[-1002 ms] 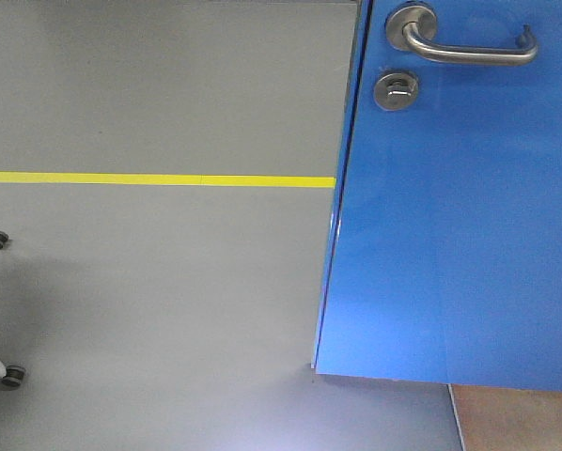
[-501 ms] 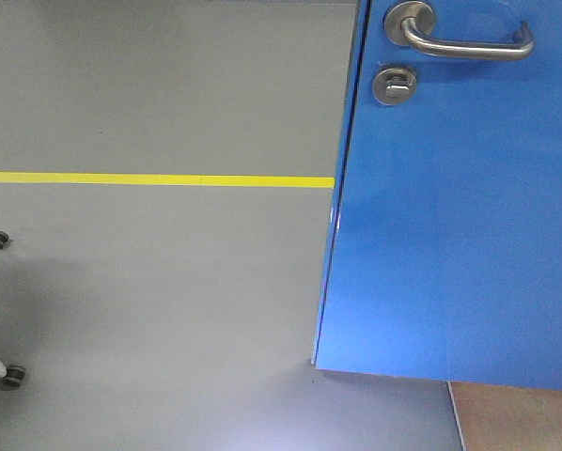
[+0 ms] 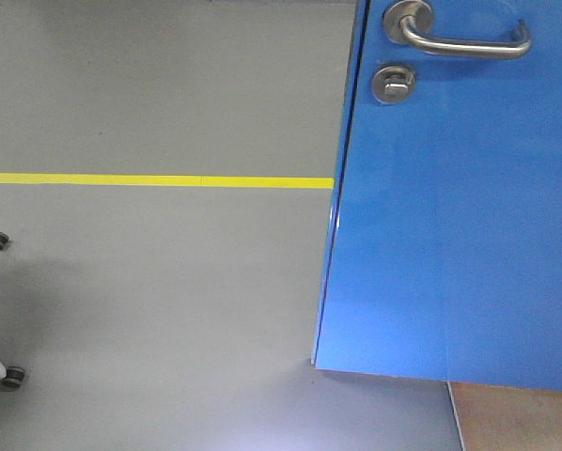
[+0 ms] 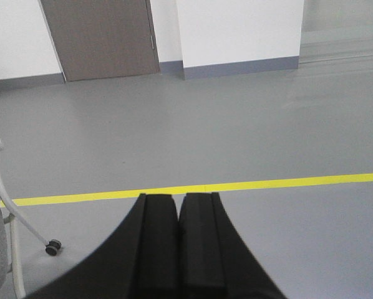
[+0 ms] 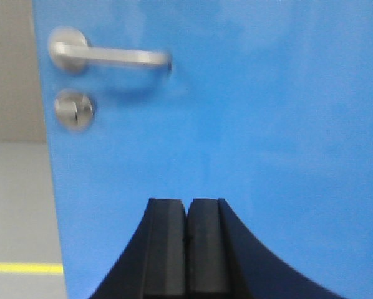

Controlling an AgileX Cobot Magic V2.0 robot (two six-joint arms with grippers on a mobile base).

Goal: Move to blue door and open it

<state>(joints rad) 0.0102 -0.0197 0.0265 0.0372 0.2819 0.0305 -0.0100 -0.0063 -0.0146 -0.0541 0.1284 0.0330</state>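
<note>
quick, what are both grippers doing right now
Left gripper: closed, holding nothing, facing open floor.
Right gripper: closed, holding nothing, facing the blue door.

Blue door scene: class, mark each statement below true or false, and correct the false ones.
1. The right hand faces the blue door. True.
2. The lock sits above the lever. False: it sits below the lever.
3. The left hand is closed with nothing in it. True.
4. The floor line is red. False: it is yellow.
5. The right hand grips the lever. False: it is shut on nothing, below the lever.
</note>
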